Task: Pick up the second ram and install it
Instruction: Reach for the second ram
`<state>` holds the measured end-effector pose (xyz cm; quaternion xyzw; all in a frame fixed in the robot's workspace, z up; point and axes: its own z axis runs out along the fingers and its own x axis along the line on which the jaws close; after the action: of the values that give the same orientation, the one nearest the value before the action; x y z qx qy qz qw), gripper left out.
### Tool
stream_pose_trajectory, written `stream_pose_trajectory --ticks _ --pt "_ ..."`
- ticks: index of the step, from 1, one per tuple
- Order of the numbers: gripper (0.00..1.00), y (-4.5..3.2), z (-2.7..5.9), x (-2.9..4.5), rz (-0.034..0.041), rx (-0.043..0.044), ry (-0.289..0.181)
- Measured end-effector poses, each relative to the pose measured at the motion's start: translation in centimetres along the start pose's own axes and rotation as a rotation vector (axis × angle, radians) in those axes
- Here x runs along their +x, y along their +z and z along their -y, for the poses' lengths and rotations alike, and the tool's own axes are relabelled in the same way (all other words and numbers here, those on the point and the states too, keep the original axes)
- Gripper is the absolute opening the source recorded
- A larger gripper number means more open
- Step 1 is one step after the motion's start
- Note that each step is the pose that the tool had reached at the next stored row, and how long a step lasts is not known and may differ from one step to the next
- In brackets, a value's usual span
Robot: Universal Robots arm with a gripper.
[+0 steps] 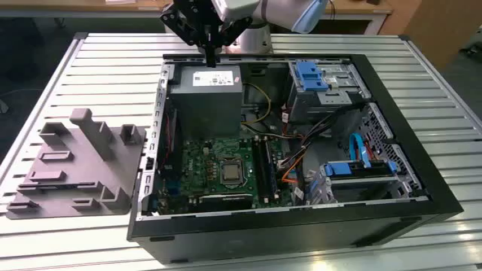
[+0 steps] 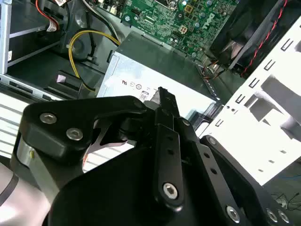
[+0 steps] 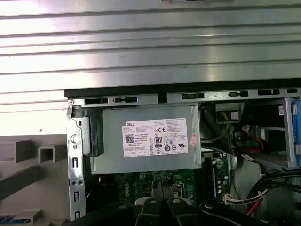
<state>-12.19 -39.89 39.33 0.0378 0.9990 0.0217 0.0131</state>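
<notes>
Hanging over the far rim of the open computer case (image 1: pixel 263 56), the gripper (image 1: pixel 211 61) appears in the exterior view with its jaws pressed together to one narrow tip. Nothing is between them, and the tip sits just above the grey power supply (image 1: pixel 205 96). I take the second ram (image 1: pixel 64 184) to be the dark narrow strip lying in a slot of the grey fixture plate (image 1: pixel 113 172), at the exterior view's left and well apart from the gripper. It could be a bare groove; I cannot be sure. Done well, the pickup would clasp the stick by its flat faces and lift it straight out of the groove. The memory slots (image 1: pixel 263 164) beside the CPU socket (image 1: pixel 228 169) call for a square, even press. The case rests on a ribbed aluminium table (image 1: pixel 113 62), and wooden furniture (image 1: pixel 421 22) stands behind it.

In the second wrist view the black fingers (image 2: pixel 162 101) lie closed against each other over the power supply's pale label. A yellow cable (image 2: pixel 80 44) and the green motherboard (image 2: pixel 197 23) lie beyond.

In the first wrist view the power supply sits inside the case wall, with table slats beyond it and a corner of the fixture plate alongside.
</notes>
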Motion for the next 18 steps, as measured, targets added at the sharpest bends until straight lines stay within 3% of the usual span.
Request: stream_pose_trajectory --ticks 9,18 --pt "0.1 -0.01 0.01 0.11 -0.0001 0.0001 0.0" --pt "0.1 -0.02 0.08 1.06 0.0 0.0 0.0"
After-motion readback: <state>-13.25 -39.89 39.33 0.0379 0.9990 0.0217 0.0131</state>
